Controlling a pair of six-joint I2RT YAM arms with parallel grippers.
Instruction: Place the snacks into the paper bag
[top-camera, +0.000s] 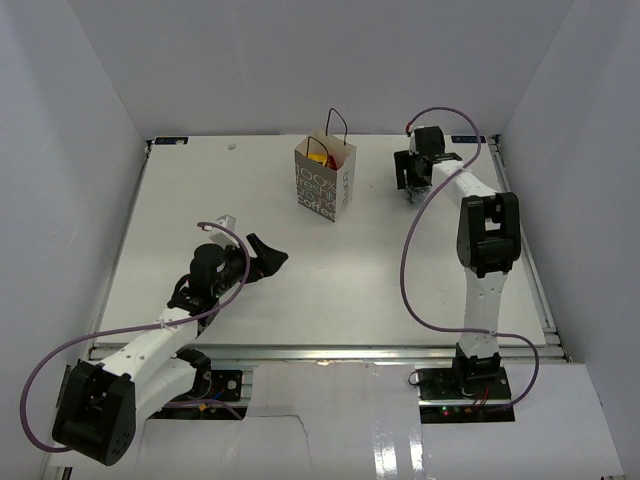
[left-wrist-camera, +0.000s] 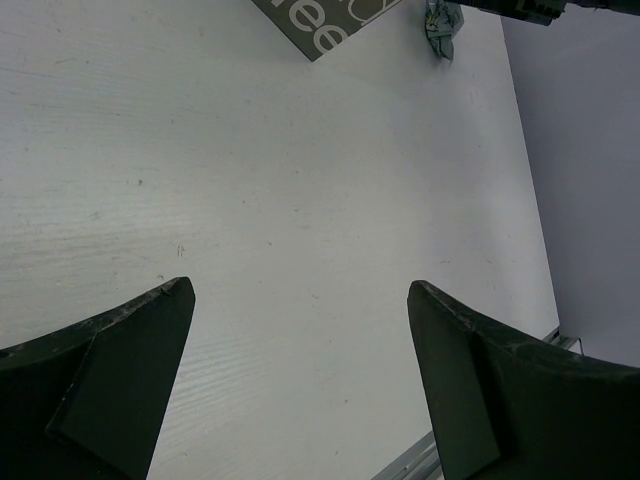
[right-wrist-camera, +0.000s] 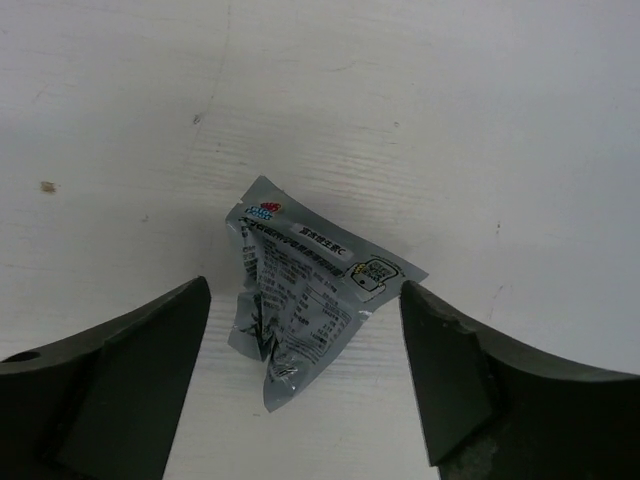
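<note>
The paper bag (top-camera: 326, 181) stands upright at the back middle of the table, with yellow and red packets showing in its open top (top-camera: 322, 158). Its lettered side shows at the top of the left wrist view (left-wrist-camera: 325, 30). A crumpled silver-grey foil snack (right-wrist-camera: 305, 290) lies on the table between the open jaws of my right gripper (right-wrist-camera: 305, 300), which hangs over it at the back right (top-camera: 411, 188). The foil snack also shows far off in the left wrist view (left-wrist-camera: 440, 25). My left gripper (top-camera: 268, 255) is open and empty over bare table (left-wrist-camera: 300, 290). No other packets show on the table.
White walls close in the table on the left, back and right. A metal rail (top-camera: 350, 352) runs along the near edge. The right arm's purple cable (top-camera: 410, 260) loops over the table's right part.
</note>
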